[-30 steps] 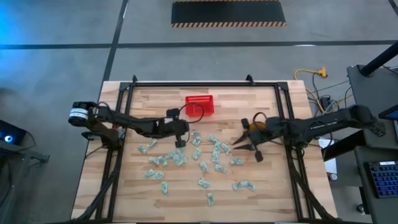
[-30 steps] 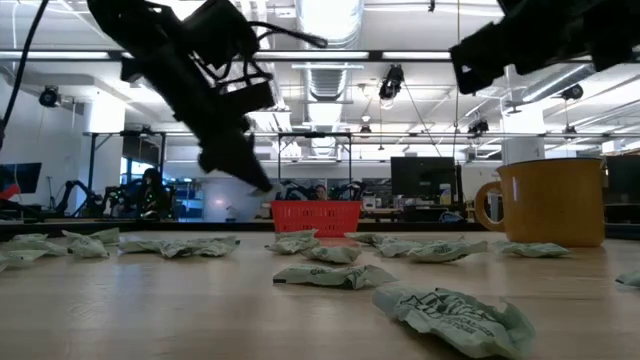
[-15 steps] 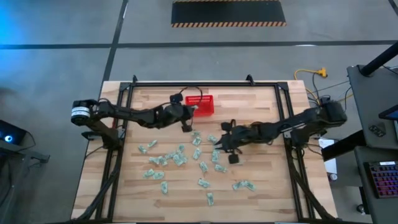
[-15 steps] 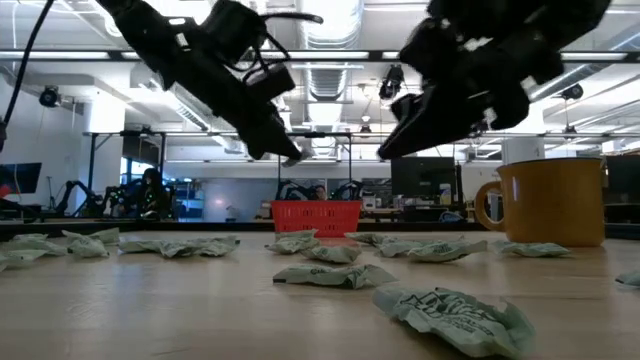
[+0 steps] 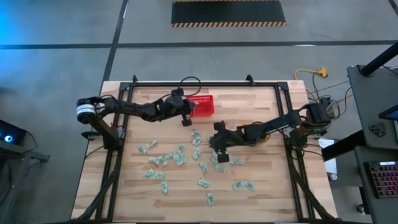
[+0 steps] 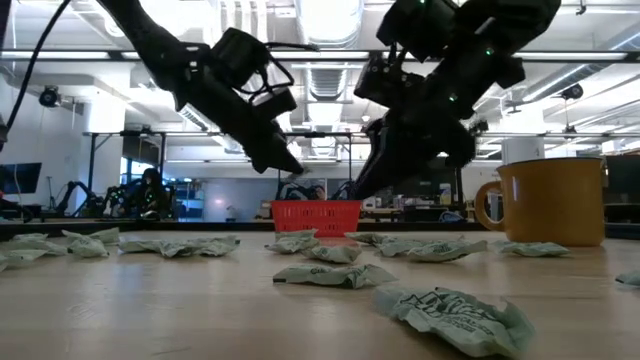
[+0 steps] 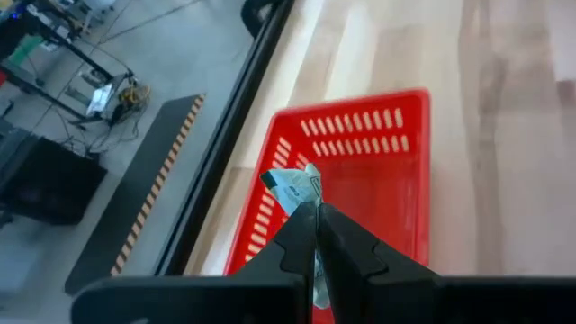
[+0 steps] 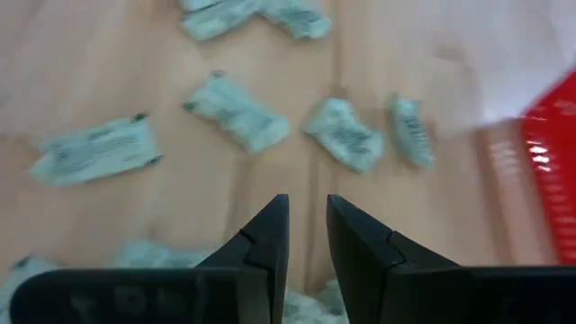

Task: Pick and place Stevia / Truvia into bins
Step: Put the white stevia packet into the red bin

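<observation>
One red basket (image 5: 201,104) sits near the far edge of the wooden table (image 5: 137,193), and we see its floor bare in the left wrist view, with no sachet lying inside. Above its left side we hold the left gripper (image 7: 315,236), fingers pressed together on a single pale green sachet (image 7: 295,188). Many more sachets (image 5: 180,158) lie scattered across the middle of the table, well clear of the basket. Over that scatter we hang the right gripper (image 8: 306,236), its fingers a narrow gap apart and gripping nothing. A yellow mug (image 6: 545,200) stands on the right side. Bare wood runs along the near edge and both sides.
</observation>
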Controlling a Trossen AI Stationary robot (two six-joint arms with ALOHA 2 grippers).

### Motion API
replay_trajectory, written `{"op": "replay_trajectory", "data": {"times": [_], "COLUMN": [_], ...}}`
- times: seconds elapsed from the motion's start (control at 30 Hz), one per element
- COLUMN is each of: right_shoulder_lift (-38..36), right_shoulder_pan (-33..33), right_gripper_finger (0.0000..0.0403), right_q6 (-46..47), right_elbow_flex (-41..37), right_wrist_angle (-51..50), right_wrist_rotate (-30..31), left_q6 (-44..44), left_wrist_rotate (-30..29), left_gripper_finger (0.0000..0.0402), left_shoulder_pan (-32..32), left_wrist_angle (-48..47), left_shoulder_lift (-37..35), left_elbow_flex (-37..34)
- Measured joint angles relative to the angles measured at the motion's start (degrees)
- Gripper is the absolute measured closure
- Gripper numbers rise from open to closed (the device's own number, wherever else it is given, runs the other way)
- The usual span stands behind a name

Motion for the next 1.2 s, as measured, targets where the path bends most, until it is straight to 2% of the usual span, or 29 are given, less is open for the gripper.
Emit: {"op": "replay_trajectory", "data": {"times": [0.07,0.3,0.53,0.63,0.83,1.03,1.2], "right_shoulder_lift": [-0.4,0.0,0.1,1.8,4.7,4.7,4.9], "right_shoulder_pan": [0.0,0.0,0.0,-0.1,-1.4,-2.1,-2.1], "right_gripper_finger": [0.0335,0.0335,0.0334,0.0327,0.0301,0.0275,0.0273], "right_q6": [0.6,1.5,1.0,0.9,0.5,1.5,1.8], "right_elbow_flex": [-0.4,-1.5,-1.5,-1.5,-1.4,-1.4,-1.4], "right_wrist_angle": [-0.3,-0.3,0.4,0.3,0.1,-0.6,-1.5], "right_wrist_rotate": [1.7,1.8,2.1,5.4,7.9,7.9,7.7], "left_q6": [0.0,0.2,0.2,0.1,-1.9,-5.9,-9.0], "left_wrist_rotate": [0.0,2.3,2.5,2.5,2.5,2.5,2.5], "left_gripper_finger": [0.0401,0.0391,0.0312,0.0278,0.0243,0.024,0.024], "left_shoulder_pan": [0.4,1.6,1.7,1.7,-0.4,-3.9,-7.6], "left_wrist_angle": [0.3,0.4,0.1,0.0,-4.7,-12.8,-17.0], "left_shoulder_lift": [0.7,2.7,2.8,2.1,-4.2,-14.0,-21.5], "left_elbow_flex": [0.0,0.6,0.5,0.4,0.4,-0.1,-0.9]}}
